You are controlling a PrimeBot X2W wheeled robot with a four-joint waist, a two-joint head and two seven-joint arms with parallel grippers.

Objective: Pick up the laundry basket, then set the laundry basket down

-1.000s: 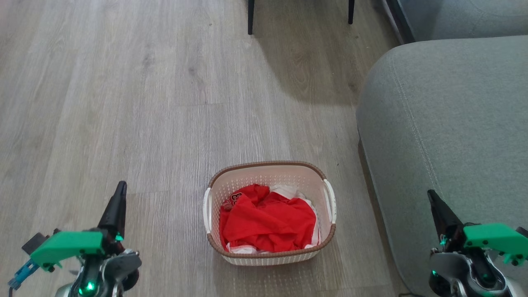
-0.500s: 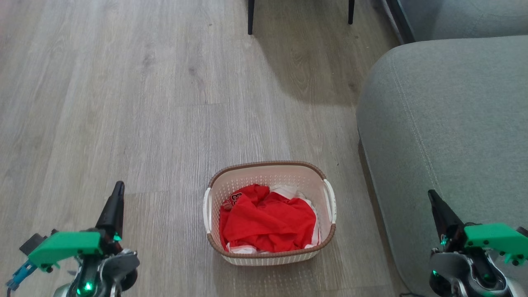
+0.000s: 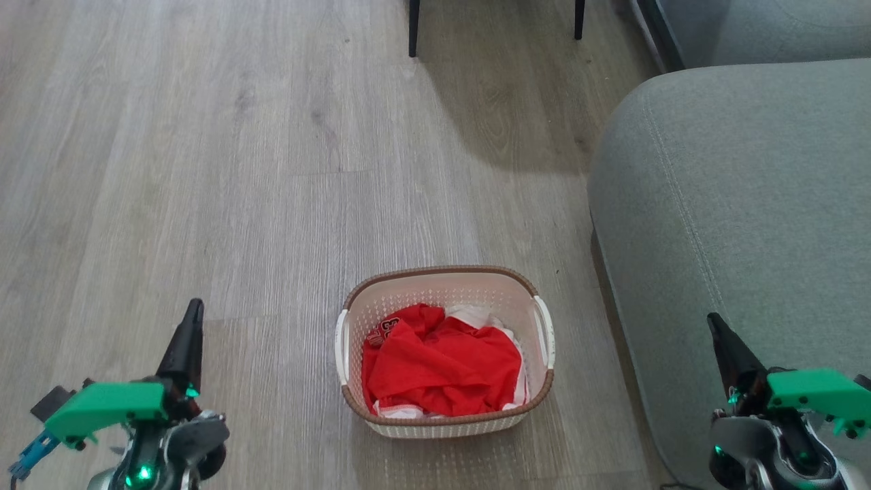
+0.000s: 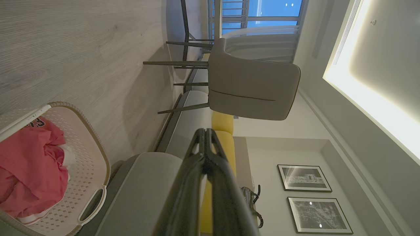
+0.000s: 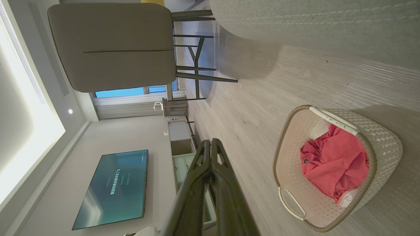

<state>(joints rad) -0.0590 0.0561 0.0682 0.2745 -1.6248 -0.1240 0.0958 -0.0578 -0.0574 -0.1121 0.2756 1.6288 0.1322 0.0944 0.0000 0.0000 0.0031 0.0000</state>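
Note:
The laundry basket (image 3: 446,282) stands on the wood floor in the lower middle of the head view, cream perforated plastic with a brown rim and white side handles. Red and white clothes (image 3: 442,364) lie inside it. It also shows in the left wrist view as the laundry basket (image 4: 93,154) and in the right wrist view as the laundry basket (image 5: 384,144). My left gripper (image 3: 195,306) is shut and empty, well to the basket's left. My right gripper (image 3: 712,318) is shut and empty, off to the basket's right in front of the sofa.
A grey sofa (image 3: 742,204) fills the right side, close to the basket's right handle. Two dark chair legs (image 3: 413,27) stand at the top middle. Open wood floor (image 3: 204,170) spreads to the left and ahead.
My left gripper has stayed in the same place. The basket and the right gripper have stayed put.

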